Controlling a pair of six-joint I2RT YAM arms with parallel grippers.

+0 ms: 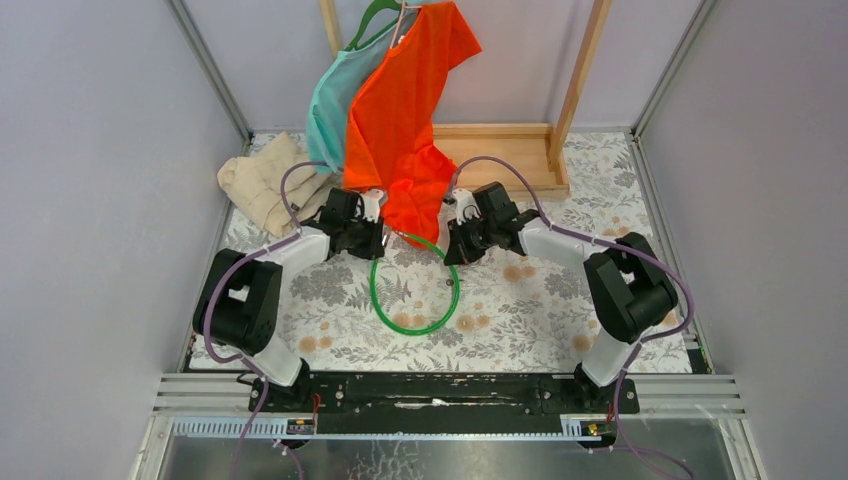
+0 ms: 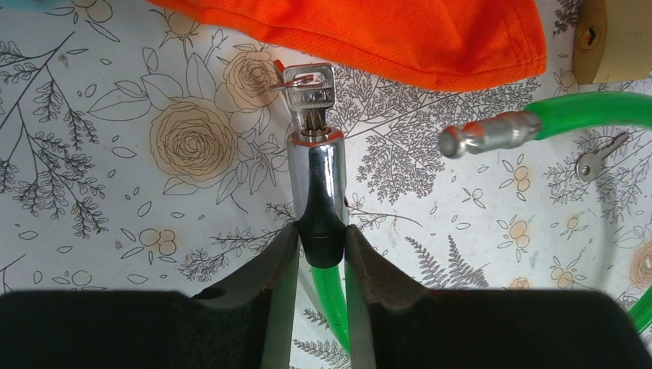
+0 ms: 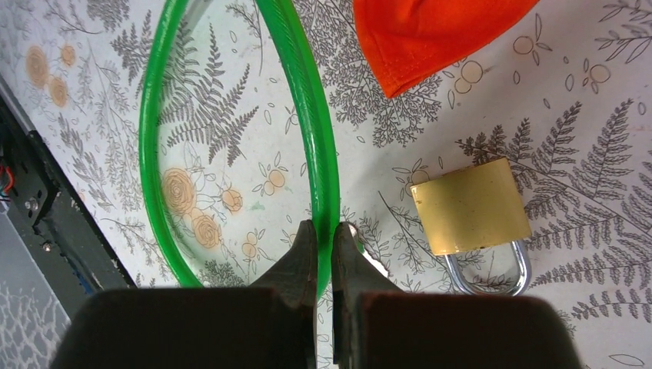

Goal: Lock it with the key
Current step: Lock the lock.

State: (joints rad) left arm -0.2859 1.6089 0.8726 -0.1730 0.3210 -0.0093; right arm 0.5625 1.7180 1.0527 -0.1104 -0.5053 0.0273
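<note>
A green cable lock (image 1: 410,300) lies looped on the floral table. My left gripper (image 2: 321,238) is shut on the black collar of its chrome lock barrel (image 2: 317,173). A bare silver key (image 2: 311,88) sticks in the barrel's end. The cable's chrome pin end (image 2: 484,134) lies free to the right, apart from the barrel. My right gripper (image 3: 324,238) is shut on the green cable (image 3: 319,138). A brass padlock (image 3: 470,206) lies beside it. The key with the orange head is out of view.
An orange shirt (image 1: 405,110) and a teal shirt (image 1: 335,100) hang from a wooden rack (image 1: 520,150); the orange hem reaches the table between my grippers. A beige cloth (image 1: 262,180) lies at the back left. A tiny bare key (image 2: 601,156) lies inside the cable loop.
</note>
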